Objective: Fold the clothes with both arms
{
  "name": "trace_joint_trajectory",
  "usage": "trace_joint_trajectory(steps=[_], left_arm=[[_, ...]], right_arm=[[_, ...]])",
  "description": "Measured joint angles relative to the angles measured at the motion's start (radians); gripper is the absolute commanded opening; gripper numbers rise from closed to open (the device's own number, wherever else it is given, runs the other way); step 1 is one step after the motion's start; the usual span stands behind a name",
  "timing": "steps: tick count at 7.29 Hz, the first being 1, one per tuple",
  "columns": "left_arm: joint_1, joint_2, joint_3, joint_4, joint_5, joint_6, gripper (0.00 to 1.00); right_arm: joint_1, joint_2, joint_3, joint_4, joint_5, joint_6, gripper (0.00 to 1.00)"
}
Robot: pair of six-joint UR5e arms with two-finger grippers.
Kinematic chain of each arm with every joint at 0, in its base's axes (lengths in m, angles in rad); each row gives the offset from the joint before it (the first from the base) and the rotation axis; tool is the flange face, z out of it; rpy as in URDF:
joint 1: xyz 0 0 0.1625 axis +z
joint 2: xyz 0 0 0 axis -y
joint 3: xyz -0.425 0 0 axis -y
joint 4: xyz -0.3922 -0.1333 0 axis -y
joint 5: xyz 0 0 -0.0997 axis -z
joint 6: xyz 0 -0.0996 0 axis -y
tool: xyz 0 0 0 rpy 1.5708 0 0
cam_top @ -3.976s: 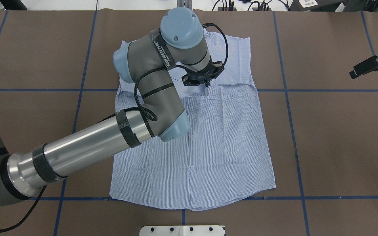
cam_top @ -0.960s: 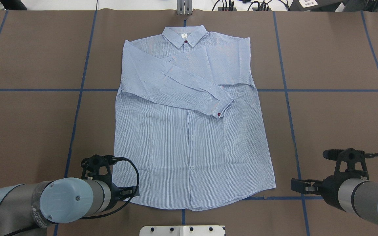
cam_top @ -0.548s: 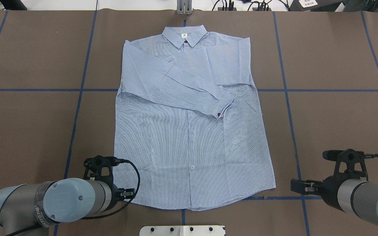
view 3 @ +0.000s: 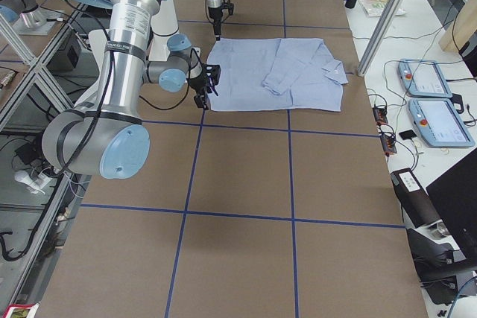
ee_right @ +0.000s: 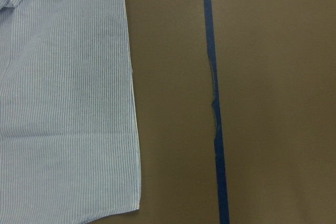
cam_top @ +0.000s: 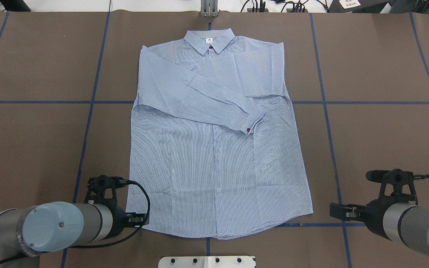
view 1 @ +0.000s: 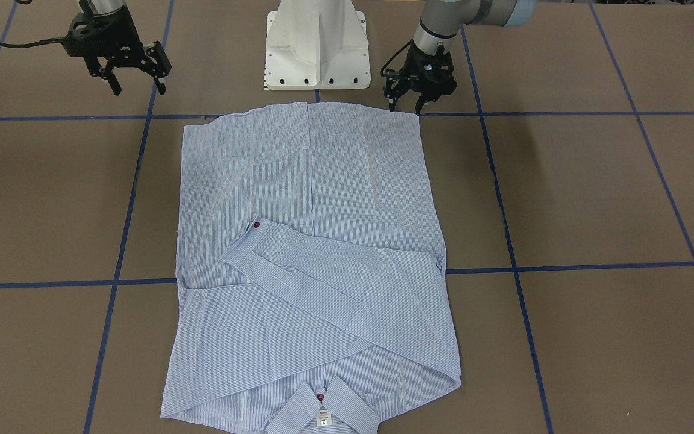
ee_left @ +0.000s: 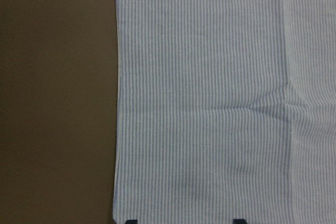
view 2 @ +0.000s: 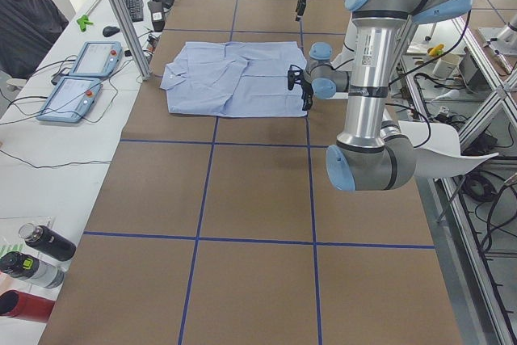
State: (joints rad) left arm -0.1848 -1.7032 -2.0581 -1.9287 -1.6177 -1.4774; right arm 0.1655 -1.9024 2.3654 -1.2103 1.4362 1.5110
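The shirt [cam_top: 218, 149] lies flat and face up in the middle of the bench [cam_top: 385, 130]. Its collar [cam_top: 209, 40] points to the far edge and its hem runs along my robot-side edge. Both sleeves [cam_top: 207, 98] are already crossed over the chest, so I judge the step in hand is taking the two hem corners for the bottom-to-collar fold.

The left claw [view 1: 406, 110] sits low at the hem's left corner, fingers parted with nothing between them. Its wrist view shows both tips just inside the cloth's side edge, but I cannot tell if they touch the fabric. The right claw [view 1: 139, 90] hangs wide apart and empty over bare bench, beside the right corner and off the cloth.

Next, I think the right claw has to come in over its corner. Then both should pinch the hem and lift evenly, so the sleeves are not dragged askew.

The bench is a brown mat gridded with blue tape [ee_right: 212, 77], with the white pedestal [view 1: 317, 42] at the robot-side edge. Past the far edge is a white side table with two pendants [view 2: 81, 78], cables and some bottles [view 2: 40, 248]. A person [view 2: 28, 18] in dark clothes is seated there.
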Motion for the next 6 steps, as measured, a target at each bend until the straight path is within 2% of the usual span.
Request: trace_joint_trajectory(steps=[5,6], left_arm=[[-0.029,0.015,0.033,-0.041,-0.004,0.015,0.64],[-0.029,0.014,0.036,-0.041,-0.005,0.016,0.61]], right_arm=[[0.000,0.000,0.000,0.000,0.000,0.000,1.00],[-0.001,0.000,0.000,0.000,0.000,0.000,1.00]])
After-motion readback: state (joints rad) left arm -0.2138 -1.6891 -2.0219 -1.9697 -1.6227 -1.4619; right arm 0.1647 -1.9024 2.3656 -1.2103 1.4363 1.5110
